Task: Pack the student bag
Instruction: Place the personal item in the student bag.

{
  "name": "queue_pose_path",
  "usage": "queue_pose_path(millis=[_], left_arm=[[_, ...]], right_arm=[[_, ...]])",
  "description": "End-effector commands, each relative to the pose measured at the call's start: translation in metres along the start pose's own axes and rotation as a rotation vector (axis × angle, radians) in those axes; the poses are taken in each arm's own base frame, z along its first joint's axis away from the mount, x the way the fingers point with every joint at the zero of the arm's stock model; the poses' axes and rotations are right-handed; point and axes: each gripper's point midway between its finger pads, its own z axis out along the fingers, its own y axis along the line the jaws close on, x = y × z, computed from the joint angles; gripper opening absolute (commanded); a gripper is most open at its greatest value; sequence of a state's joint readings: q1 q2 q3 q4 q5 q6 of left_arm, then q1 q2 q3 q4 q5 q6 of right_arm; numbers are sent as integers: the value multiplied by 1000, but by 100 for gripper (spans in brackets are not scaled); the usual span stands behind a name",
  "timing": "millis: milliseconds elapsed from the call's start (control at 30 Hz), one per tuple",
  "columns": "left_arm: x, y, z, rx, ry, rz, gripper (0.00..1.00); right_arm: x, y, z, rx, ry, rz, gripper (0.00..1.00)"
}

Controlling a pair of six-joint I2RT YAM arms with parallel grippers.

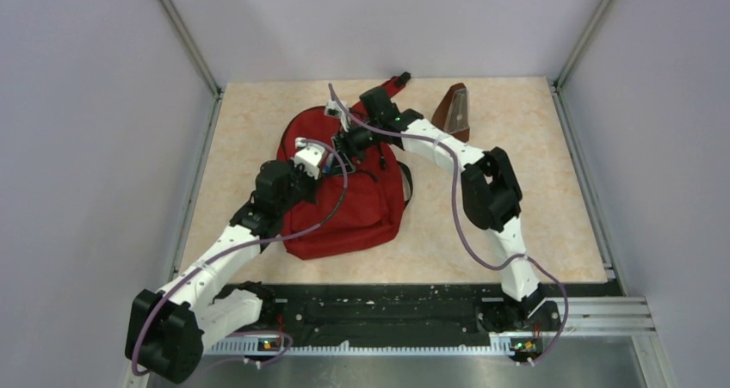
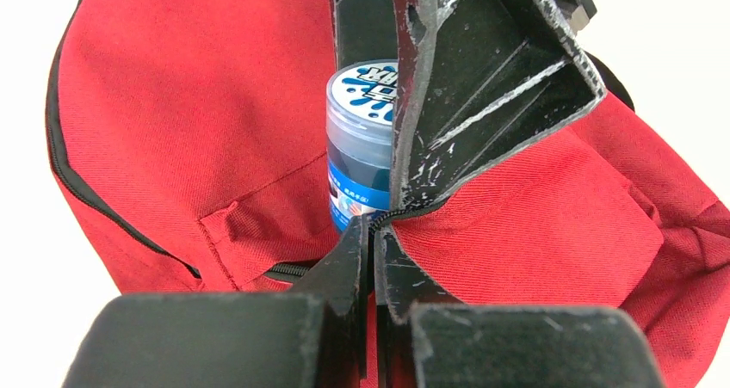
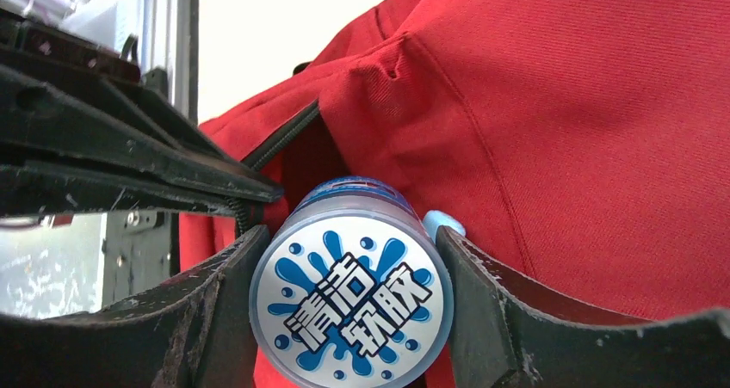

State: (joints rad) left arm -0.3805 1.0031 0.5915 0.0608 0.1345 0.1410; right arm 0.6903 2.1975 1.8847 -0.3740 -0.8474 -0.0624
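Student bag of soft red fabric lies mid-way across the tan table. Clenched on its zip edge, the left gripper holds the mouth open. The right gripper grasps a clear blue jar at the opening, not yet released. Closing the bag probably remains.
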Motion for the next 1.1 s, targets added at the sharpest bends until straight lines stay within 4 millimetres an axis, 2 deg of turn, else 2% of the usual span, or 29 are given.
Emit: queue_pose_path(millis=[0, 100, 133, 233, 367, 533, 733, 867, 967, 1067], left_arm=[[-30, 0, -3, 9, -118, 23, 0], [-31, -2, -3, 22, -127, 24, 0], [-31, -3, -4, 24, -128, 25, 0], [-32, -4, -4, 28, -132, 25, 0], [-31, -3, -4, 23, -130, 27, 0], [-31, -3, -5, 21, -129, 26, 0], [-32, -3, -5, 21, -134, 26, 0], [-32, -3, -5, 22, -134, 27, 0], [-32, -3, -6, 23, -136, 27, 0], [-33, -3, -7, 20, -141, 27, 0]], right_arm=[[-4, 34, -13, -202, 45, -87, 0], [9, 24, -1, -223, 75, -41, 1], [11, 19, 3, -215, 79, -26, 5], [15, 7, 13, -195, 71, -5, 24], [12, 1, 15, -165, 47, -21, 63], [-8, -8, -1, -73, -30, -43, 87], [-38, -16, -38, 16, -167, -20, 92], [-44, -13, -42, 12, -209, -21, 93], [-50, -19, -42, 43, -261, -8, 93], [-54, -24, -41, 59, -290, 10, 86]])
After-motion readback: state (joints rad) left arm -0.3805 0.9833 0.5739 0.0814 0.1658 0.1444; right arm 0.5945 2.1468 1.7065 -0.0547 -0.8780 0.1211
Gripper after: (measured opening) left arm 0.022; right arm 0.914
